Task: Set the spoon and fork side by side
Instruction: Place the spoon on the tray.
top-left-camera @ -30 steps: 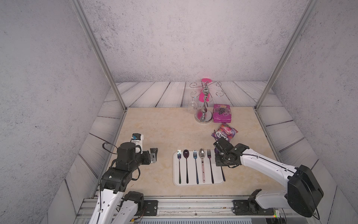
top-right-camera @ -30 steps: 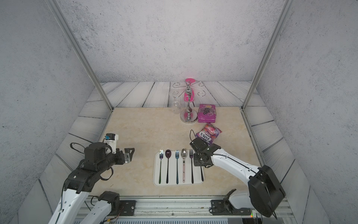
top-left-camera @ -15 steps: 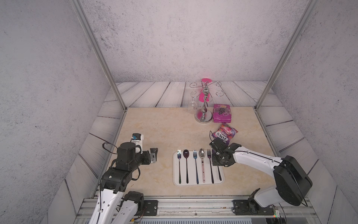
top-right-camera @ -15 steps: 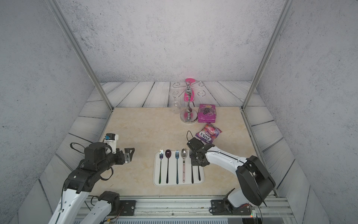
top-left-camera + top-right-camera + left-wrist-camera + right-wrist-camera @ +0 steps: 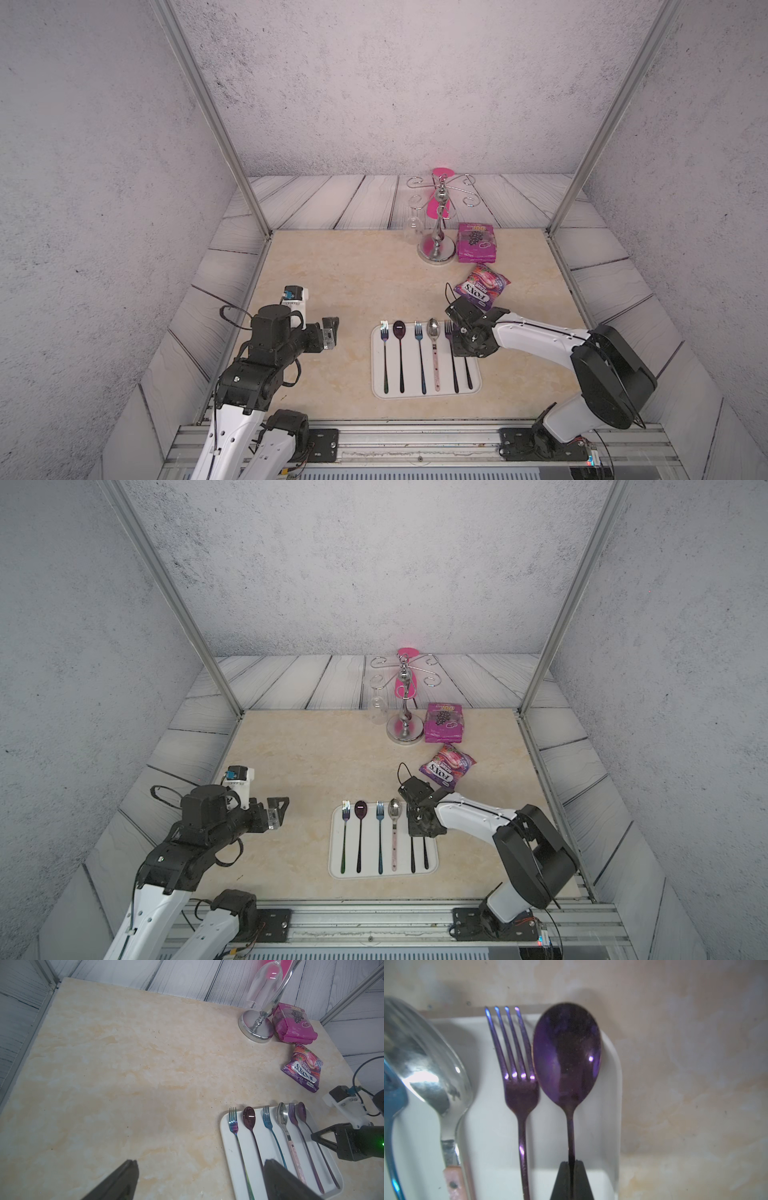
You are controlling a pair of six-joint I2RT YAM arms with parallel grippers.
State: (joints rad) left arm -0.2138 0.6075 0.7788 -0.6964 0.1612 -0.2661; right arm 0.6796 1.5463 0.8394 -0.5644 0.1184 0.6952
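Pale marbled tabletop (image 5: 332,270) inside a grey-walled booth, and all the action is at the near edge, on the white tray (image 5: 428,395). The right gripper (image 5: 571,1165) is pinched tight on the thin handle of the purple spoon (image 5: 566,1053), the stem running straight between its two black tips. And look where that spoon sits: in the tray's outermost lane on the robot's right, parallel to the purple fork (image 5: 521,1093). Its bowl is level with the tines and so close to the fork's head that I cannot say whether they touch. Whether the spoon is down on the tray or a shade above it, the views don't settle. The left gripper (image 5: 329,334) hangs over bare table well off to the side, jaws spread, holding nothing. By my reading the pairing is as good as made. What's left is to let go cleanly and back the arm out without dragging the spoon out of line or bumping the fork.
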